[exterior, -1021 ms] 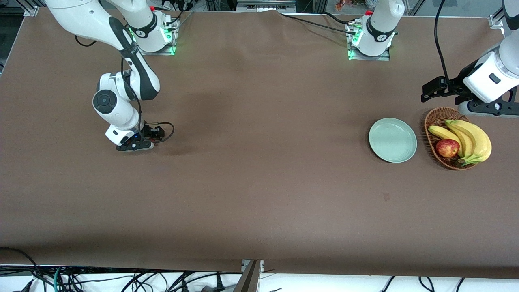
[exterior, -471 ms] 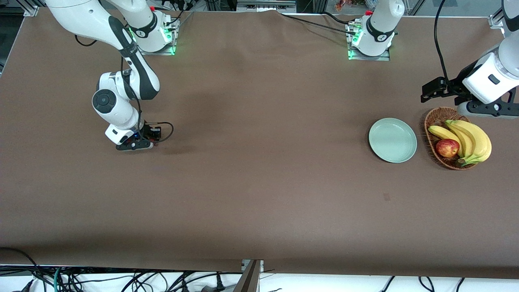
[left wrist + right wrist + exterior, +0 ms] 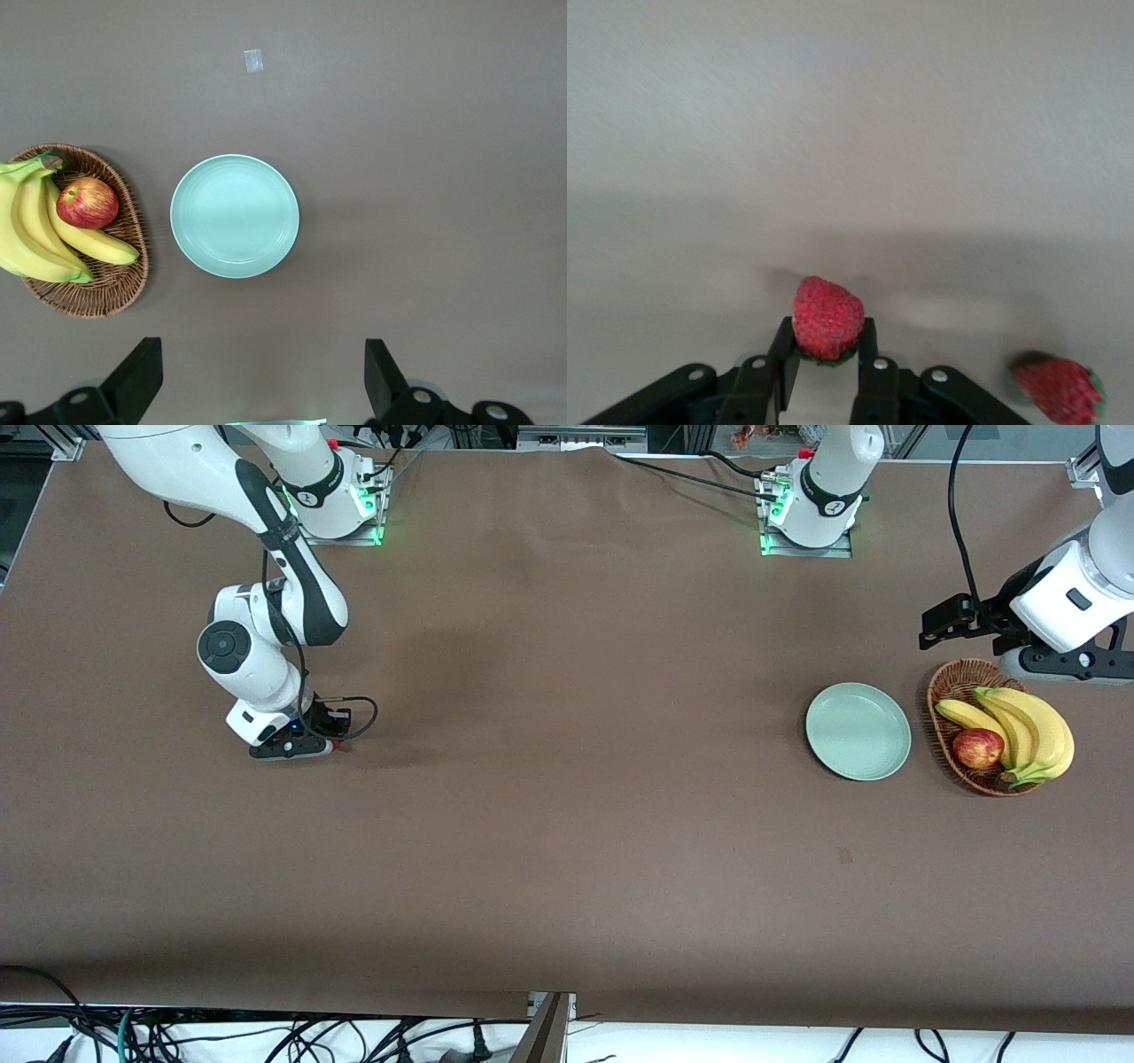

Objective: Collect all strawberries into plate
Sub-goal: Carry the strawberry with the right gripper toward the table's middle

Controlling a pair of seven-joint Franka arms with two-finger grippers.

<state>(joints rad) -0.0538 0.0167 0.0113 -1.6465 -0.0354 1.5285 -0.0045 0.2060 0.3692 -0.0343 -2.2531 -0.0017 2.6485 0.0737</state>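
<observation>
My right gripper [image 3: 826, 335] is shut on a red strawberry [image 3: 828, 312] with its green cap between the fingers, low over the table at the right arm's end [image 3: 292, 747]. A second strawberry [image 3: 1060, 390] lies on the cloth close beside it, hidden under the right arm in the front view. The pale mint-green plate [image 3: 858, 731] [image 3: 235, 215] sits bare toward the left arm's end. My left gripper [image 3: 261, 379] [image 3: 1059, 662] hangs open with nothing between its fingers, up in the air by the basket.
A brown wicker basket [image 3: 952, 682] [image 3: 111, 292] beside the plate holds bananas [image 3: 1032, 731] and a red-yellow apple [image 3: 978, 747]. A small pale scrap [image 3: 254, 60] lies on the brown cloth. Cables run along the table's front edge.
The right gripper's fingers have shut on the strawberry, and its hand has shifted slightly toward the right arm's end. The left arm has barely moved.
</observation>
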